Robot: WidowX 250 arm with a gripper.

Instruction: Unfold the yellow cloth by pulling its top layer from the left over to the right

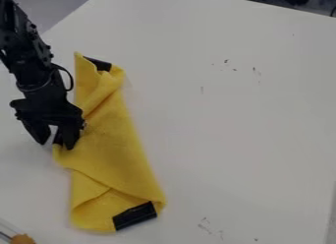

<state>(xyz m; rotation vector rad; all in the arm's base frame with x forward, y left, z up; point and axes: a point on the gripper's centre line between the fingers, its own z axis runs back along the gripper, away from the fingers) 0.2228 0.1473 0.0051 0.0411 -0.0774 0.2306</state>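
My gripper [56, 145] hangs at the left, low over the left edge of a yellow cloth [115, 144]. Its fingers stand apart, the right one against or just over a corner of the cloth; contact is hard to tell. The cloth lies long and folded over itself, with creases near its top and bottom. One black patch [99, 64] marks its top end and a larger black patch [135, 216] its lower right corner.
The cloth rests on a white table [230, 125] with a few small dark marks. At the bottom left corner is an orange-brown object [22, 239] beside a thin metallic piece. Dark items stand beyond the table's far edge.
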